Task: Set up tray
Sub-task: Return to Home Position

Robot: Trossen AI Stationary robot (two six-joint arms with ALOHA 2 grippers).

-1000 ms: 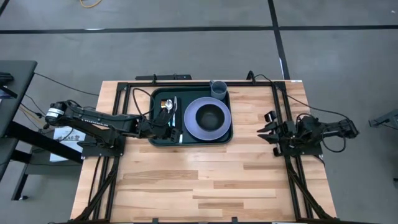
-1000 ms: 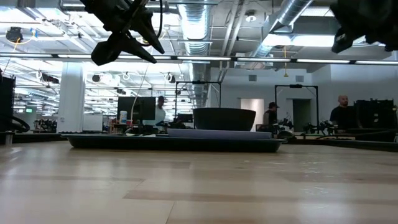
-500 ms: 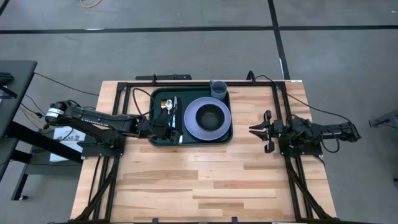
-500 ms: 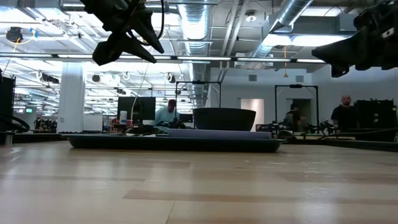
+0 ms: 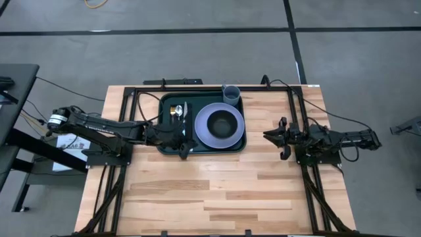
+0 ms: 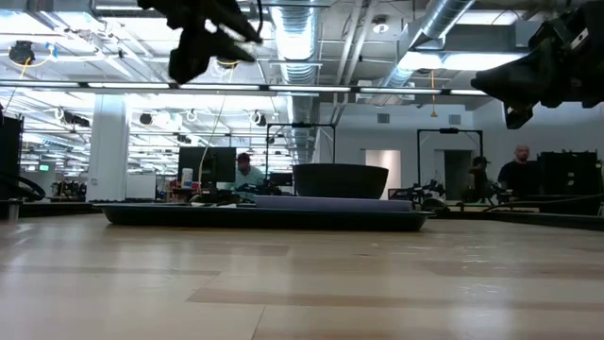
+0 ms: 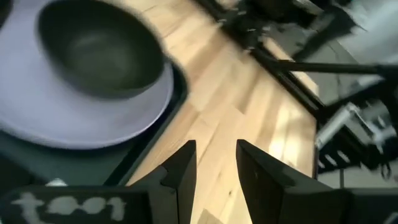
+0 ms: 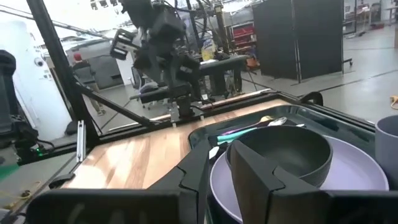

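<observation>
left end effector (image 5: pixel 185 141) hangs over the tray's (image 5: pixel 200 96) near-left corner, with the right end effector (image 5: pixel 272 137) well beyond its far end — both empty, fingers slightly parted.

Light wooden plank desk (image 5: pixel 197 197), seen from above. The dark green tray (image 5: pixel 204 99) lies flat on its far half, roughly centred. Black frame rails (image 5: pixel 314 197) rest on the boards left and right of the tray, running to the near edge.

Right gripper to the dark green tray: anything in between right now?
Nothing visible. In the high view, only bare wooden table separates the right gripper from the near rim of the large dark green rectangular plastic tray.
</observation>
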